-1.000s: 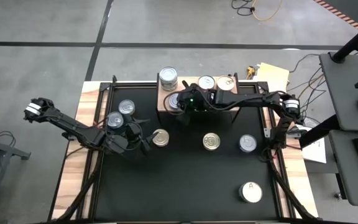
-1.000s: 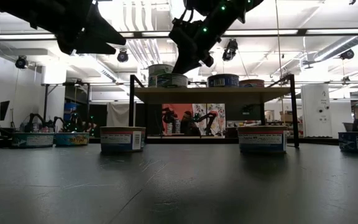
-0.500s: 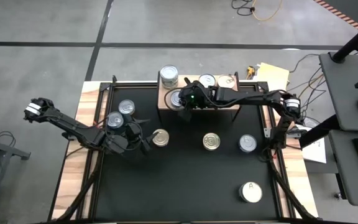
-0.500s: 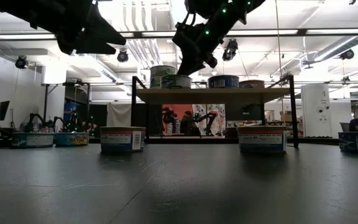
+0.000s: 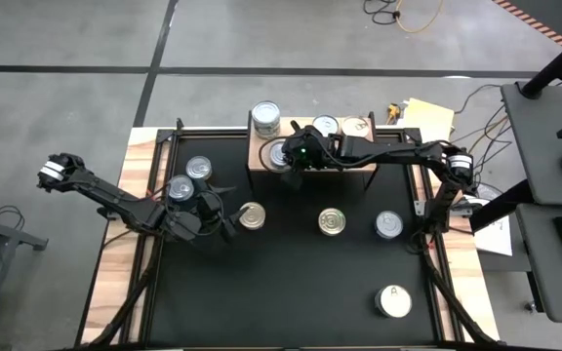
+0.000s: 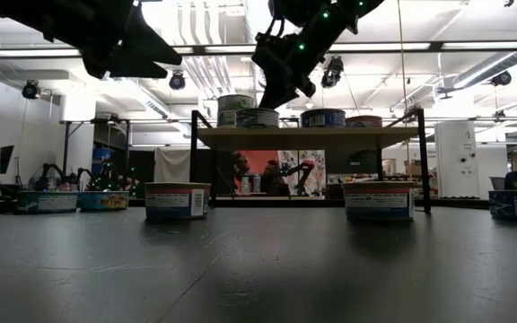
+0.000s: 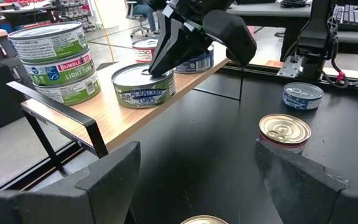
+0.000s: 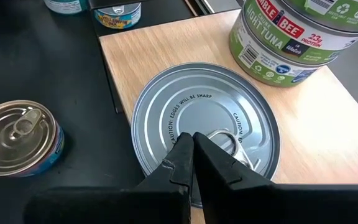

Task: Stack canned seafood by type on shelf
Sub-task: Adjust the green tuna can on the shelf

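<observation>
Shelf (image 5: 359, 166): clenched right end effector (image 8: 193, 163) has edged onto tin (image 8: 205, 134); left end effector (image 5: 230, 230) unmoved, released.

We've got our right pincer (image 8: 193, 163) pinched tight, arm stretched leftward at the far side; left pincer (image 7: 197, 177) hangs spread wide, mid-left.

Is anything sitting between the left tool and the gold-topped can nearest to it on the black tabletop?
Nothing visible. The left tool hangs open above the tabletop, and the gold-topped can lies right beside its fingertips with only bare black surface between them. The other cans stand off to the sides.
</observation>
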Controlling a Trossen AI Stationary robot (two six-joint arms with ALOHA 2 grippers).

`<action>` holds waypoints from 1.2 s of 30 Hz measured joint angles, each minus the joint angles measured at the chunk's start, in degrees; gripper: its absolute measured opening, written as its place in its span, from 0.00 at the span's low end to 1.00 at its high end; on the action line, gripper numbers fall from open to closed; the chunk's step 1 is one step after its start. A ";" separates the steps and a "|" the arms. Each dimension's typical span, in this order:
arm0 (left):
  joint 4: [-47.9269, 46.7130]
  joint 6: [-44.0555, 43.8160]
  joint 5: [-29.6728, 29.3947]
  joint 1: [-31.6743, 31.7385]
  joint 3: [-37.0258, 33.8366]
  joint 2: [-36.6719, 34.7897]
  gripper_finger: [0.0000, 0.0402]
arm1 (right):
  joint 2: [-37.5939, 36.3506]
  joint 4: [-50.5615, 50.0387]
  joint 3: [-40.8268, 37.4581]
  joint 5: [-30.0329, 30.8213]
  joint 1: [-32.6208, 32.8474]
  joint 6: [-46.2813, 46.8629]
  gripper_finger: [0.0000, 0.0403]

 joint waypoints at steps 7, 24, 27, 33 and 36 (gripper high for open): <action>-0.01 0.00 0.00 0.00 0.00 0.00 0.75 | -0.07 -0.58 -0.03 3.90 -0.07 -0.68 0.02; 0.01 0.02 0.00 0.02 0.00 0.00 0.75 | -0.09 -1.48 -0.03 9.44 -1.63 -2.47 0.02; 0.00 0.02 0.00 0.00 0.01 0.00 0.75 | -0.09 -1.47 -0.03 9.46 -2.30 -2.73 0.02; 0.01 0.02 0.00 0.00 0.02 0.00 0.75 | -0.11 -1.39 -0.03 9.46 -4.20 -2.28 0.02; 0.01 0.02 0.00 0.02 0.02 0.00 0.75 | -0.11 -1.23 -0.03 9.44 -5.16 -2.32 0.02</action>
